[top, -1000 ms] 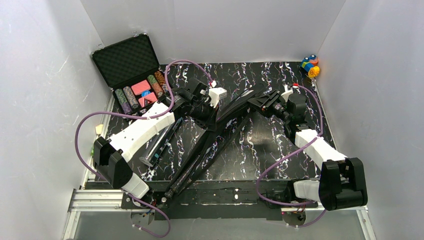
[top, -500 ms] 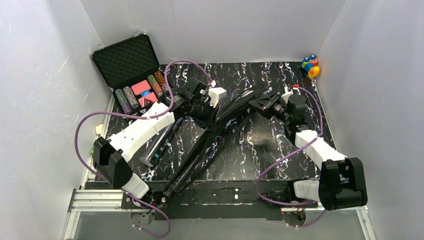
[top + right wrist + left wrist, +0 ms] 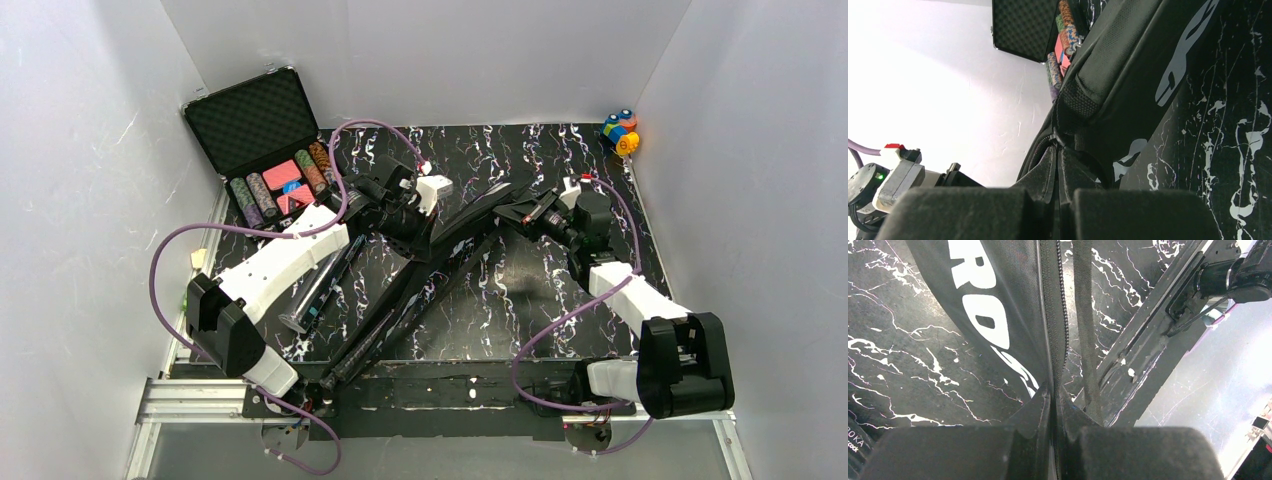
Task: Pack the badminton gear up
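Left jaws clamped on bag (image 3: 993, 315) by zipper; right jaws pinching bag edge.

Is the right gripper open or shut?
Shut. In the right wrist view, the right gripper has its fingers together, pinching a dark part at the edge of the bag.

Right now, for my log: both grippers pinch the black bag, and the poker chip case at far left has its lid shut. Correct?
Not quite. The poker chip case stands open, lid up, chips showing, in the top external view. The left gripper and right gripper do pinch the black bag.
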